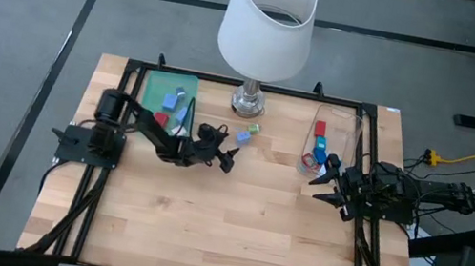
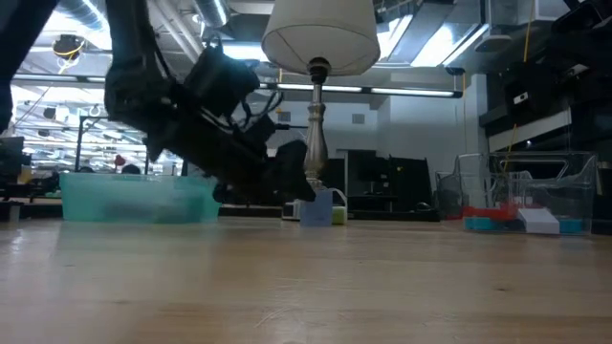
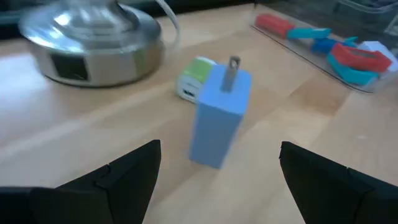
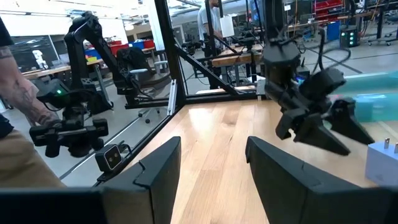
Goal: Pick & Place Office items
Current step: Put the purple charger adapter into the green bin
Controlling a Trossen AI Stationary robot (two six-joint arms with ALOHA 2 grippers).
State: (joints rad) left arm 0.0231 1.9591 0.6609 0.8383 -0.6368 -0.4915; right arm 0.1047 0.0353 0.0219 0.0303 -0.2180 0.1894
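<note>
The left gripper [image 1: 227, 158] hangs low over the table with its fingers spread and empty; just ahead of them stands a blue block [image 3: 219, 117], a green-and-white piece [image 3: 194, 79] touching its far side. The right gripper [image 1: 324, 184], fingers also spread, waits beside the clear bin [image 1: 347, 122] holding red and blue pieces [image 1: 317, 146].

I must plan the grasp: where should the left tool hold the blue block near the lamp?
Grip the blue block across its two long flat sides, low on its body, under the metal prongs. It stands upright and centred before the open left tool, which can come straight forward.
</note>
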